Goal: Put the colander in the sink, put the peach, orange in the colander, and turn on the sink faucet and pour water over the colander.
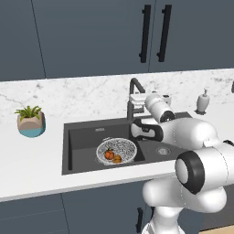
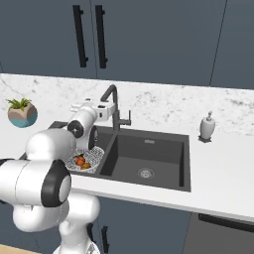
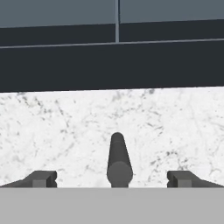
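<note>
The white mesh colander (image 1: 122, 145) (image 2: 94, 154) sits in the left basin of the dark grey sink (image 1: 84, 132) (image 2: 163, 149). Inside it lie the reddish peach (image 1: 109, 154) (image 2: 80, 160) and, touching it, the yellower orange (image 1: 117, 159) (image 2: 86, 165). Behind the divider rises the black sink faucet (image 1: 134, 84) (image 2: 112, 93). My gripper (image 1: 132, 101) (image 2: 111, 111) (image 3: 113, 179) is up at the faucet, open. In the hand view a dark rod of the faucet (image 3: 118, 157) stands between the two fingertips (image 3: 43, 178), apart from both. No water stream shows.
A white soap dispenser (image 1: 202, 101) (image 2: 207, 126) stands on the marble counter right of the sink. A potted plant (image 1: 30, 121) (image 2: 22, 111) is at the left. Dark cabinets with black handles (image 1: 145, 34) (image 2: 79, 34) hang above.
</note>
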